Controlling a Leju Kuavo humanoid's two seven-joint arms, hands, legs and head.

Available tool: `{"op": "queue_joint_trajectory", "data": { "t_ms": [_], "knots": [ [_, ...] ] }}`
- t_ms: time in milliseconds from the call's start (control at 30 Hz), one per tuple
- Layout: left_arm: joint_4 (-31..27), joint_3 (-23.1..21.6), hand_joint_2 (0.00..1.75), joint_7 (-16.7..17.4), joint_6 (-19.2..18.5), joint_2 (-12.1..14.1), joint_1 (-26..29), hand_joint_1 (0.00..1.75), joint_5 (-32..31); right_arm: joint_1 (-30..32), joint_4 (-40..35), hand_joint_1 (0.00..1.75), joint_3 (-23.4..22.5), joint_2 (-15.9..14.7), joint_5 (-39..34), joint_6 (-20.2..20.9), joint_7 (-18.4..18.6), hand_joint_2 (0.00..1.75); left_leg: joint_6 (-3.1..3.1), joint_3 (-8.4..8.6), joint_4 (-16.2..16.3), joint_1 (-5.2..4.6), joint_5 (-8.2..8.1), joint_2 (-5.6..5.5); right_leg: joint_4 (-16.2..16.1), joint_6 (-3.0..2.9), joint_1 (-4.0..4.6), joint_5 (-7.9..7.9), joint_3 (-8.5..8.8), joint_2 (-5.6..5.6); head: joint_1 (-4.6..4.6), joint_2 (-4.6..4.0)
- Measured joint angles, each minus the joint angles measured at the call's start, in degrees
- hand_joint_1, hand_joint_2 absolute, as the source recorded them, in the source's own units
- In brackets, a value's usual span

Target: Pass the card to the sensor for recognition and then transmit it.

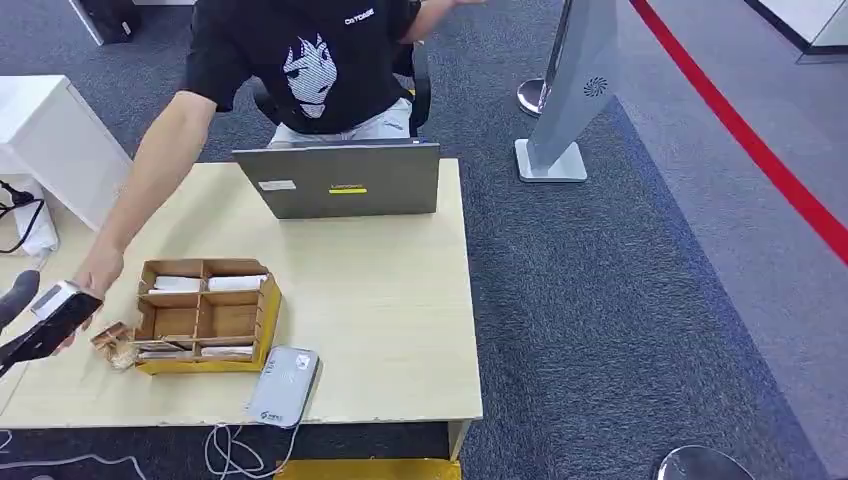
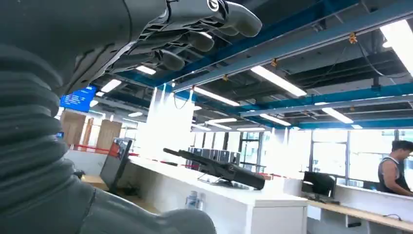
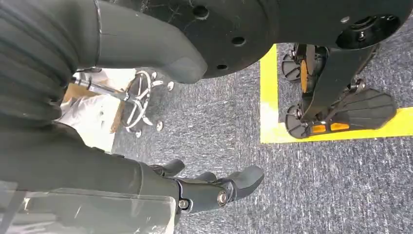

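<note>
My left hand (image 1: 40, 328) is at the table's far left edge, dark and flat. A small white card-like piece (image 1: 56, 297) sits at its top, and a person's hand (image 1: 96, 275) touches it. In the left wrist view the fingers (image 2: 195, 29) and the thumb (image 2: 146, 219) stand wide apart with nothing between them. The grey sensor (image 1: 284, 385) lies flat at the table's front edge, its cable hanging off. My right hand (image 3: 214, 187) hangs over the carpet, fingers loosely apart and holding nothing.
A wooden compartment box (image 1: 205, 315) with white cards stands beside my left hand, brown scraps (image 1: 113, 345) at its corner. An open grey laptop (image 1: 345, 178) is at the table's far side, the person seated behind it. A white cabinet (image 1: 50, 140) is at left, a grey stand (image 1: 575, 90) at right.
</note>
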Motion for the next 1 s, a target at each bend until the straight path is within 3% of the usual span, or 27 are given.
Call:
{"op": "queue_joint_trajectory", "data": {
  "t_ms": [533, 567, 667, 733, 767, 800, 833, 900, 1000],
  "knots": [
    [-5.1, 0.4, 1.75, -2.9, -0.3, -3.3, 6.0, 0.0, 3.3, 0.1, 0.0, 0.0, -0.1, 0.0, -0.1, -0.4, 0.2, 1.75, 0.02, 0.0, 0.0, 0.0, -0.02, 0.0, 0.0, 0.01, 0.0, -0.01, -0.01, 0.0, 0.0, 0.0],
    [-5.8, 0.4, 1.75, -3.7, 0.4, -3.5, 6.6, 0.0, 3.5, 0.1, 0.0, 0.0, -0.1, 0.0, -0.2, -0.5, 0.2, 1.75, 0.03, -0.02, 0.0, 0.0, -0.02, 0.0, 0.0, 0.01, 0.0, -0.01, 0.0, 0.0, -0.02, 0.0],
    [-9.8, 0.5, 1.75, -8.1, 7.7, -5.3, 9.7, 0.0, 2.9, 0.2, 0.0, 0.0, -0.3, 0.0, -0.3, -0.9, 0.3, 1.75, 0.03, -0.01, 0.0, -0.01, -0.06, 0.02, 0.0, 0.02, -0.01, -0.02, -0.01, 0.03, 0.0, 0.0],
    [-12.4, 0.5, 1.75, -9.6, 9.7, -6.5, 11.4, 0.0, 2.1, 0.2, 0.0, 0.0, -0.4, 0.0, -0.3, -1.0, 0.3, 1.75, 0.04, -0.02, 0.0, -0.02, -0.07, 0.01, 0.0, 0.03, -0.01, -0.04, -0.01, 0.01, 0.02, 0.0],
    [-14.1, 0.8, 1.75, -12.4, 11.5, -7.7, 12.2, 0.0, 2.2, 0.1, 0.0, 0.0, -0.5, 0.0, -0.5, -1.0, 0.3, 1.75, 0.04, -0.05, 0.0, -0.03, -0.08, 0.01, 0.0, 0.04, -0.02, -0.04, 0.0, 0.01, 0.02, 0.0],
    [-16.2, 1.6, 1.75, -18.0, 13.6, -9.7, 13.2, 0.0, 4.9, 0.1, 0.0, 0.0, -0.6, 0.1, -0.7, -1.2, 0.3, 1.75, 0.07, -0.07, 0.0, -0.03, -0.09, 0.0, 0.0, 0.04, -0.01, -0.04, 0.01, 0.01, -0.02, 0.0],
    [-19.0, 2.5, 1.75, -24.9, 14.9, -13.0, 14.6, 0.0, 9.1, 0.2, 0.0, 0.0, -0.7, 0.1, -1.0, -1.4, 0.3, 1.75, 0.08, -0.07, 0.0, -0.06, -0.1, 0.02, 0.0, 0.04, -0.04, -0.04, 0.02, 0.01, 0.07, 0.0],
    [-27.0, 4.5, 1.75, -34.9, 15.5, -19.0, 18.9, 0.0, 19.3, 0.3, 0.0, 0.0, -1.5, 0.3, -1.6, -1.8, 0.0, 1.75, 0.21, -0.02, 0.0, -0.08, -0.23, 0.22, 0.0, 0.1, -0.09, -0.08, 0.0, 0.16, 0.0, 0.0],
    [-35.7, 9.4, 1.75, -35.8, 15.9, -26.8, 25.4, 0.0, 34.7, 0.7, 0.0, 0.0, -2.7, 0.8, -3.4, -2.9, -0.2, 1.75, 0.35, 0.05, 0.0, -0.17, -0.44, 0.22, -0.1, 0.32, -0.16, -0.25, 0.07, 0.17, 0.24, 0.0]
  ]
}}
